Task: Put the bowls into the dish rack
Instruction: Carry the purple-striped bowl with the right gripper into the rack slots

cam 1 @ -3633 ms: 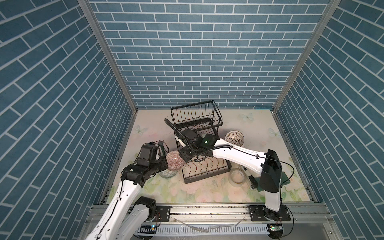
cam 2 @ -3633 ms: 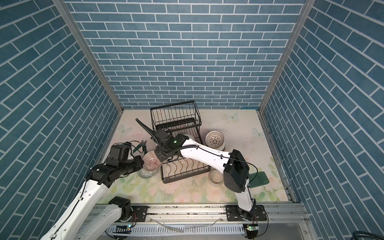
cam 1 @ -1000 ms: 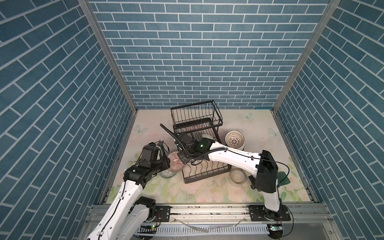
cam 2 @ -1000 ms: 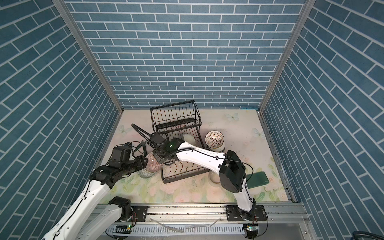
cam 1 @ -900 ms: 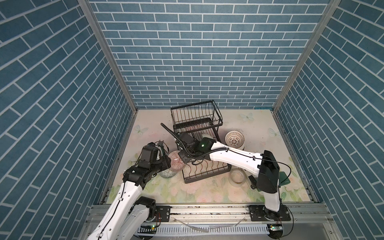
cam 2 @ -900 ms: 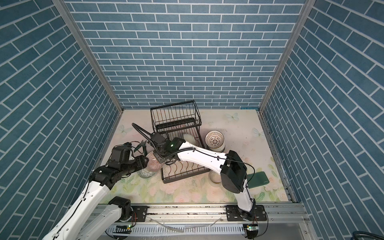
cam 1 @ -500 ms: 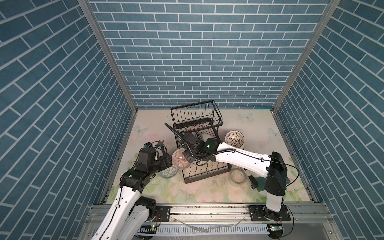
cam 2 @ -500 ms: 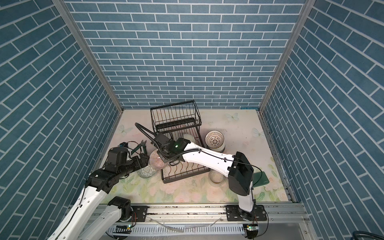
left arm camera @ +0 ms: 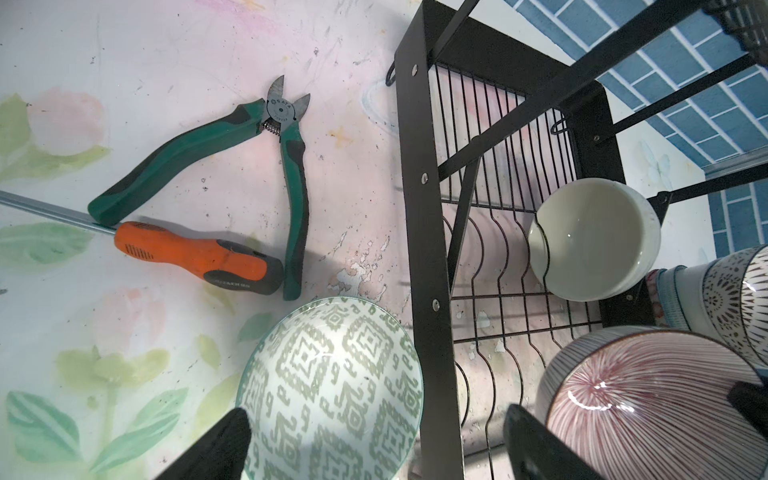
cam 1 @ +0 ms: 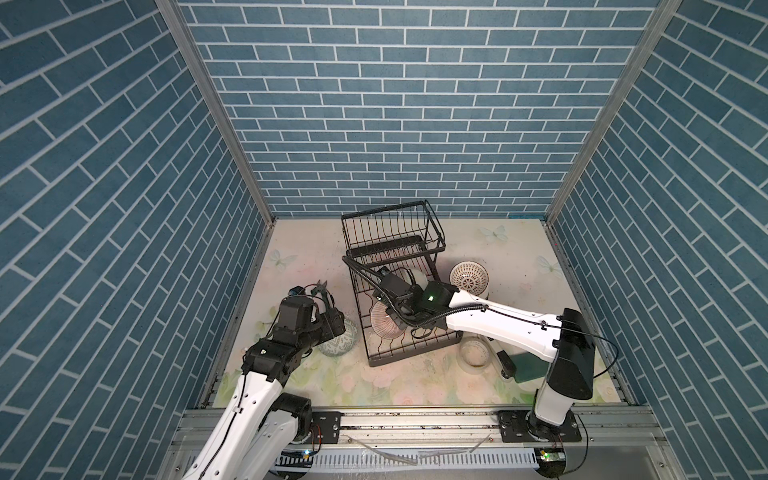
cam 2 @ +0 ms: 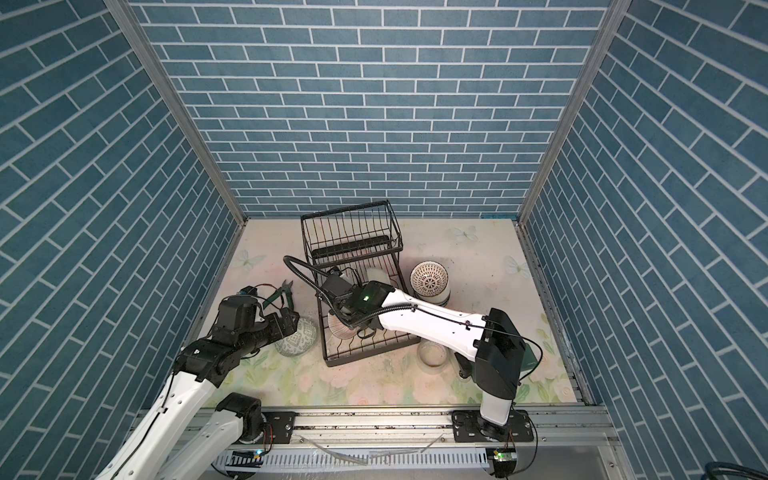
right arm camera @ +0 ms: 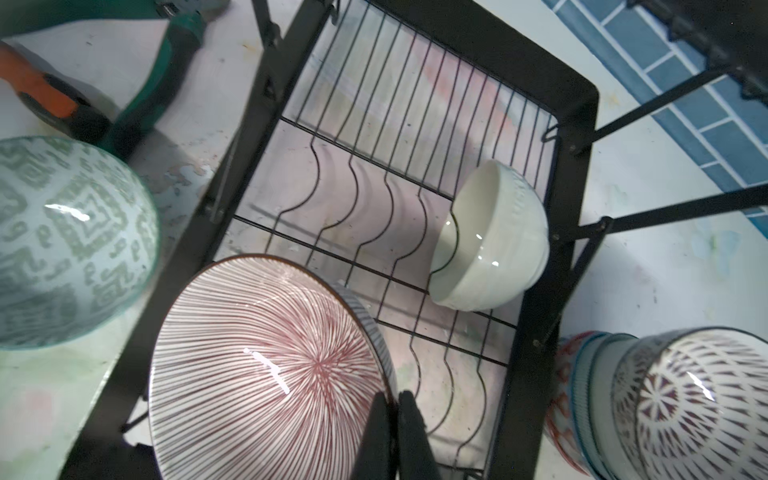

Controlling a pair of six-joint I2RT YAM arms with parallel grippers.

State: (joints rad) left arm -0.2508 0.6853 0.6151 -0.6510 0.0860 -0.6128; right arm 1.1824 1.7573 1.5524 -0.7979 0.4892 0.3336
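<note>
Right gripper (right arm camera: 392, 401): pincer clamped on the rim of the red-striped bowl (right arm camera: 266, 365), which is tilted over the front left part of the dish rack (left arm camera: 422, 208) lower tray. Left gripper (left arm camera: 376, 411): pincer wide apart above the green-patterned bowl (left arm camera: 332, 374), which is on the bench just beside the rack's left rail. Cream bowl (left arm camera: 594, 245) leans against the tray dividers, farther back.

The table (cam 1: 307, 245) has soft flowers painted on top. A black wire dish rack (left arm camera: 424, 208) stands in the middle. A green-patterned bowl (left arm camera: 332, 386) sits just beside its left side, near green pliers (left arm camera: 279, 110) and an orange screwdriver (left arm camera: 187, 251). On the right is a stack of bowls (cam 1: 468, 277), and a cream bowl (cam 1: 473, 352) is in the rack.
</note>
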